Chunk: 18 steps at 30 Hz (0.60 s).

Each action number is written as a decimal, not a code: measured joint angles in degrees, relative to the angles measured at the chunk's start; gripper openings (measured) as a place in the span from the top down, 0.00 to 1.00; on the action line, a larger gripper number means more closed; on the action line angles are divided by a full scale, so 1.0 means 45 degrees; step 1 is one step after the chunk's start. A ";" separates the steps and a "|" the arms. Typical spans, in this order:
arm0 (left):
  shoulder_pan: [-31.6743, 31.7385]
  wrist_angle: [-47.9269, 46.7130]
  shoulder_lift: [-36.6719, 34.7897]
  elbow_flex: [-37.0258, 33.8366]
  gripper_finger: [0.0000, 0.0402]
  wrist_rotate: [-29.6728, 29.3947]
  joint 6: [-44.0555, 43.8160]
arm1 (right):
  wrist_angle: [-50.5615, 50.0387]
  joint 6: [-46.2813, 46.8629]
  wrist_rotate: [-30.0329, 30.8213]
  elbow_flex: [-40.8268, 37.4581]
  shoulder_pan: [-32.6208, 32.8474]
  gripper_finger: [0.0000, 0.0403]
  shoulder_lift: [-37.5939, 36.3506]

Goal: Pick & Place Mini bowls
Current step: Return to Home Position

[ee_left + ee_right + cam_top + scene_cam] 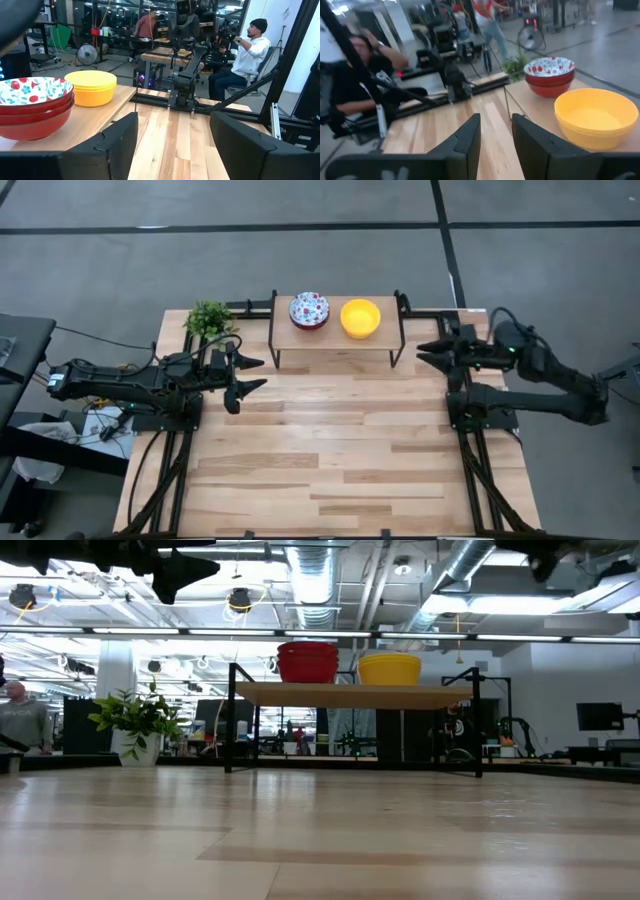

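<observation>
High view: two stacks side by side on the shelf (335,340)
Patterned bowls (309,310) nearer the left claw (247,374), spread wide and empty; yellow bowls (360,318) nearer the right claw (432,354), narrowly parted, empty

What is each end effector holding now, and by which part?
Nothing is held. The left end effector and the right end effector are both open and empty.

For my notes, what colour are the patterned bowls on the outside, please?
Red; the patterned bowls show it best in the left wrist view.
</observation>
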 joint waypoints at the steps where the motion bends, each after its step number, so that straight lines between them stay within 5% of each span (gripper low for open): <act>1: 0.0003 -0.0022 0.0000 0.0002 0.38 0.0000 0.0072 | -0.0016 0.0076 0.0071 -0.0247 0.0049 0.75 -0.0453; 11: 0.0005 -0.0204 -0.0340 -0.0641 0.38 -0.0092 -0.0084 | 0.0623 0.2065 0.0340 -0.3303 0.0249 0.75 -0.4514; 18: 0.0005 0.0306 -0.2815 -0.2136 0.39 -0.0102 -0.0333 | 0.0690 0.2720 0.0259 -0.4291 0.0244 0.75 -0.5899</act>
